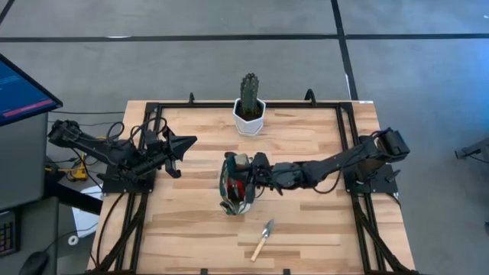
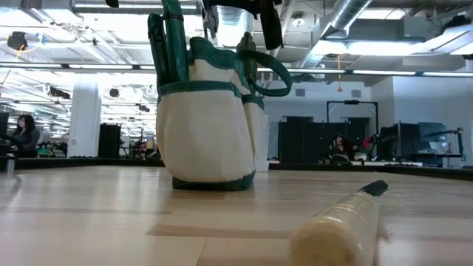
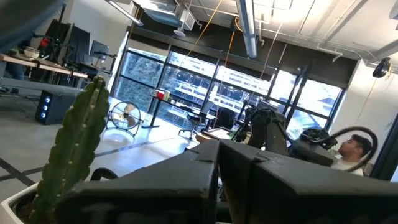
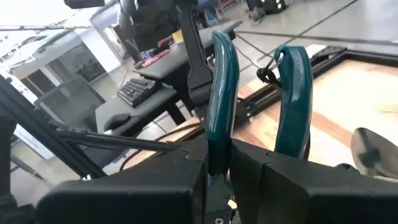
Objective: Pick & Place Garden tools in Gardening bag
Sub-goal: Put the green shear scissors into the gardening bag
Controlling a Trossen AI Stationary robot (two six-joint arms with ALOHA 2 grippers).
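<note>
The cream gardening bag (image 1: pixel 231 200) with green trim stands upright on its base at the table's middle (image 2: pixel 207 125). A red piece (image 1: pixel 243 188) shows inside it. My right gripper (image 1: pixel 255 173) reaches in from the table's right, above the bag's mouth, shut on pruning shears with two teal-green handles (image 4: pixel 292 99). One garden tool, a wooden-handled trowel (image 1: pixel 263 238), lies flat on the table nearer the front edge (image 2: pixel 340 222). My left gripper (image 1: pixel 187 142) waits shut at the table's left, raised, with nothing in it (image 3: pixel 217 155). My right gripper (image 4: pixel 219 163) pinches one teal handle of the shears (image 4: pixel 219 127) between its two fingers. The fingers come roughly level from the table's right. Both handles stick out past the fingertips, side by side. The shears' other end is hidden behind the fingers; whether they touch the bag I cannot tell.
A green cactus (image 1: pixel 249 92) in a white pot (image 1: pixel 249 121) stands at the table's far edge, behind the bag, and shows in the left wrist view (image 3: pixel 78 143). Black frame rails (image 1: pixel 348 145) run along the table's sides. Bare wood lies left of the bag and around the trowel.
</note>
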